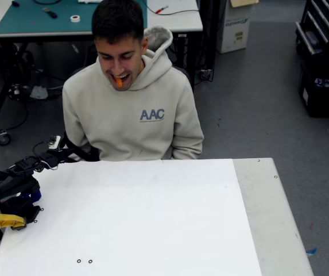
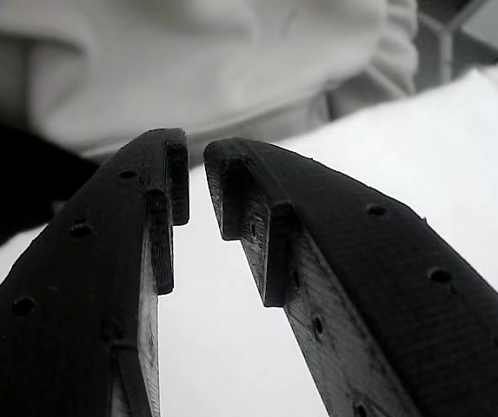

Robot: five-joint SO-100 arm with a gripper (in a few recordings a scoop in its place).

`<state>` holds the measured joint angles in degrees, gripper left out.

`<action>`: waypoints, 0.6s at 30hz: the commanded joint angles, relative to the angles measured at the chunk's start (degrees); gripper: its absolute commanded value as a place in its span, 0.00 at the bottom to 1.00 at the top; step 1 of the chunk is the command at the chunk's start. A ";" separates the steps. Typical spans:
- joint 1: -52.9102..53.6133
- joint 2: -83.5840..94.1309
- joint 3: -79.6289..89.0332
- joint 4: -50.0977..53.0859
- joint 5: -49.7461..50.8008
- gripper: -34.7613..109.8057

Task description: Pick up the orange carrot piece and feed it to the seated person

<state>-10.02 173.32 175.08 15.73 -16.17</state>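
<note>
My fingers (image 2: pixel 196 187) sit at the left edge of the bench (image 1: pixel 153 230), slightly parted w/ nothing between. Right of me, the seated person (image 1: pixel 132 109) has the orange carrot piece (image 1: pixel 118 81) in his mouth. Delivery looks done; best to hold off the bench, clear of his sleeve.

Blue "AAC" lettering on the seated person (image 1: pixel 131 109)'s hoodie chest, smaller line beneath unreadable
</note>
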 commanded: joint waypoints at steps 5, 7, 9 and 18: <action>-0.44 10.81 -0.09 15.64 -0.62 0.23; -0.44 14.41 -0.09 21.01 -0.62 0.23; -0.44 16.52 -0.09 26.19 -1.32 0.23; -0.35 15.29 -1.32 31.46 -1.32 0.23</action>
<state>-9.40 187.91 175.08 46.76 -16.79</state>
